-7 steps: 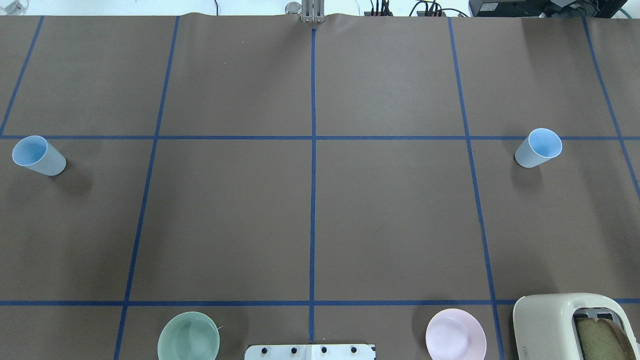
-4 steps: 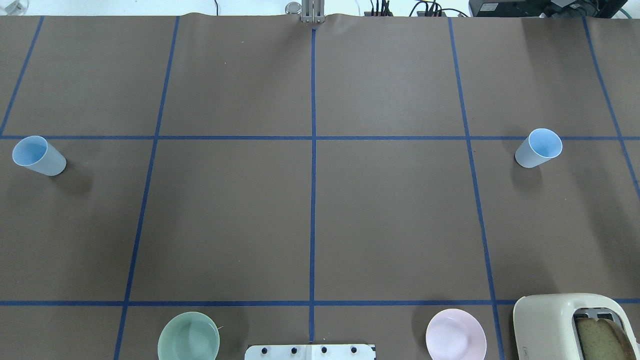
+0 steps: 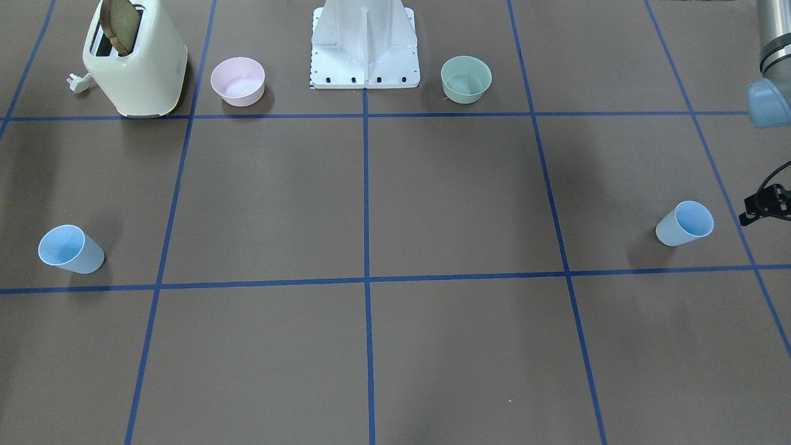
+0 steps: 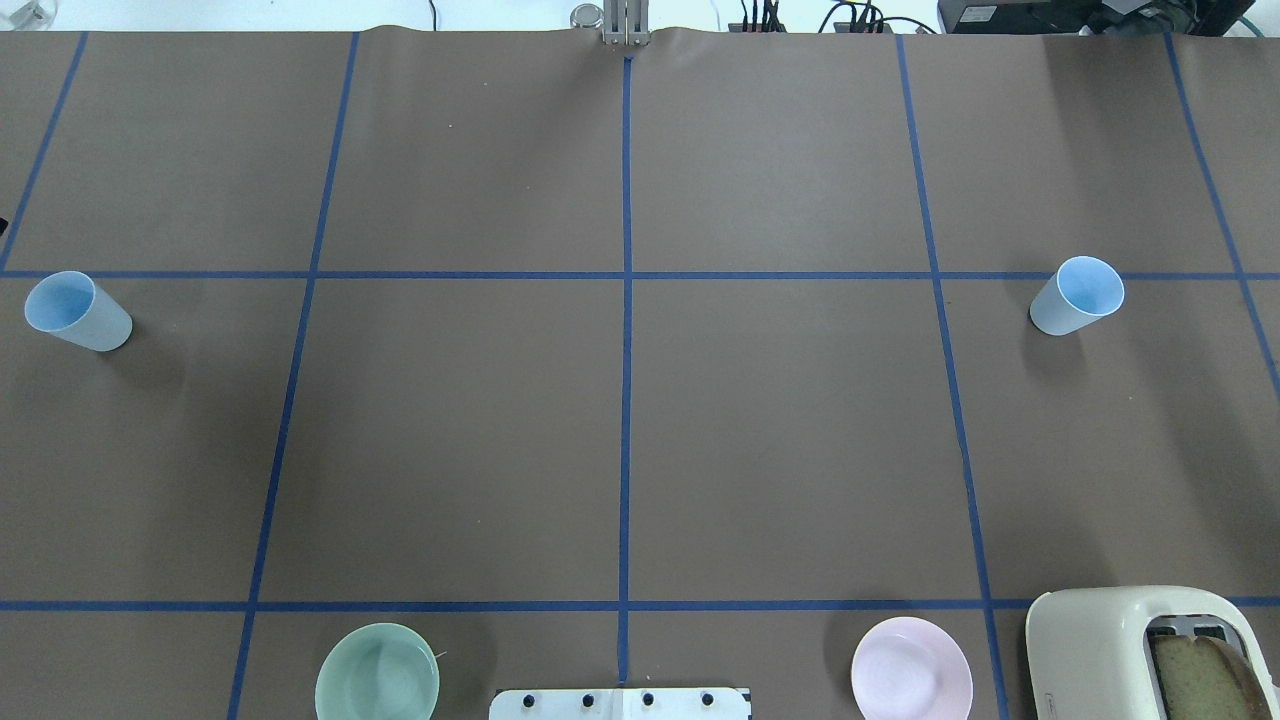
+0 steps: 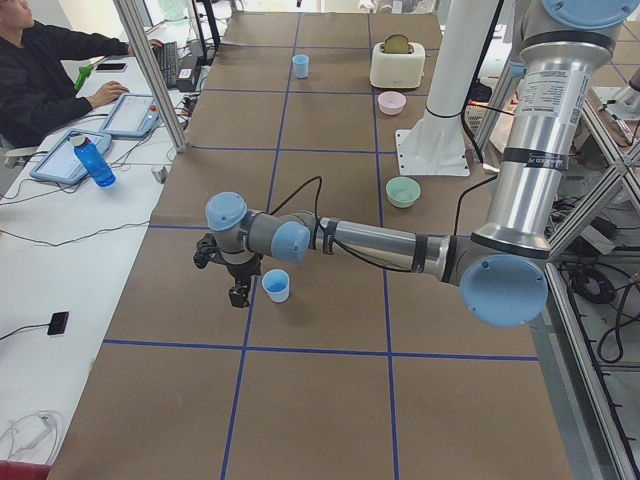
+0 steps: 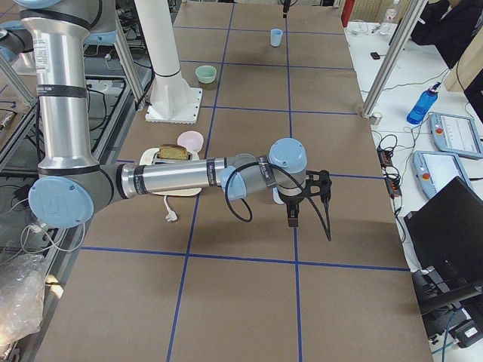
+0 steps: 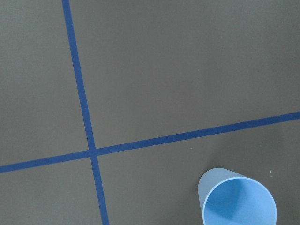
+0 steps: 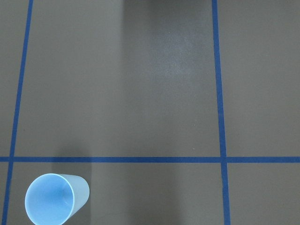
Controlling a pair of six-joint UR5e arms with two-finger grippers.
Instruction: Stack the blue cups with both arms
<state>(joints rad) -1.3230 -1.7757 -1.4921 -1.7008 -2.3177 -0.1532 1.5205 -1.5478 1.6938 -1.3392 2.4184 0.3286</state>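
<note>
Two pale blue cups stand upright on the brown table. The left cup (image 4: 78,312) is at the far left, but at the right in the front view (image 3: 684,224) and the left wrist view (image 7: 236,199). The right cup (image 4: 1077,296) is at the far right, but at the lower left in the right wrist view (image 8: 54,199). In the left side view my left gripper (image 5: 238,293) hangs just beside the left cup (image 5: 275,286), apart from it. In the right side view my right gripper (image 6: 293,217) hovers over the table; the right cup shows there only in part, behind it. Both grippers are open.
A cream toaster (image 4: 1150,655) holding bread, a pink bowl (image 4: 911,668) and a green bowl (image 4: 377,672) stand along the near edge beside the white pedestal (image 3: 364,43). A seated operator (image 5: 45,70) works at a side desk.
The cups have not moved. A small dark bit of the left arm now shows at the overhead view's left edge.
</note>
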